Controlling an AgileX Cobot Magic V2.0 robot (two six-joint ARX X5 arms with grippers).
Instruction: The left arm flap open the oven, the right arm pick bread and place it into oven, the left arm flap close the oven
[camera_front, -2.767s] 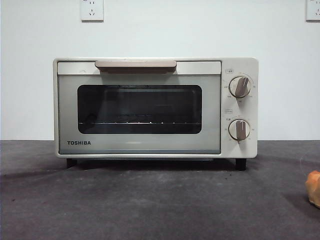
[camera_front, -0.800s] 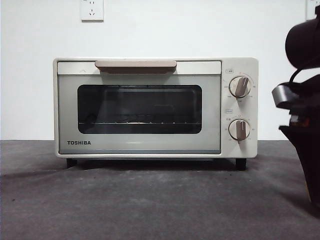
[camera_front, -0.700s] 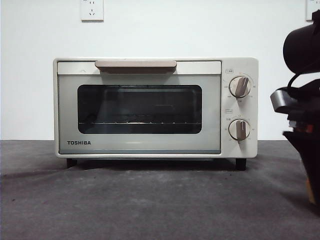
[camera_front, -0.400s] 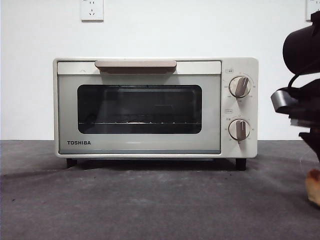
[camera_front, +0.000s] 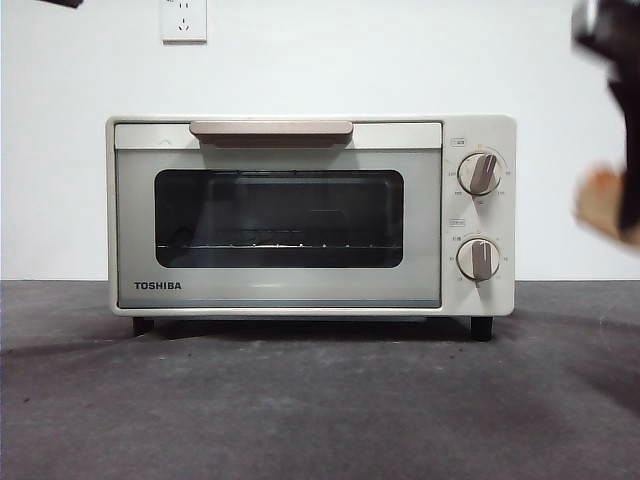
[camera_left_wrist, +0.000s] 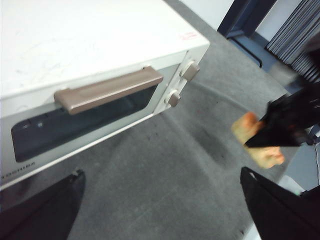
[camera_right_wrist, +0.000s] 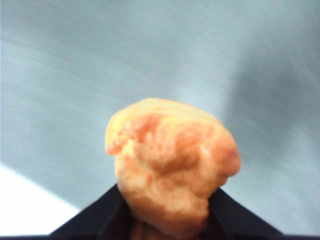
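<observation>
currently holding the bread (camera_right_wrist: 170, 165) clamped in the right end effector (camera_front: 612, 215), raised well above the surface (camera_front: 300, 400) at 3 o'clock of the oven (camera_front: 310, 215), probably to clear the door's swing. oven door shut, handle (camera_left_wrist: 107, 90) untouched. left end effector (camera_left_wrist: 160, 210) spread wide, hovering above and well back from that handle, placed so as to flap the door down before any bread goes in.
</observation>
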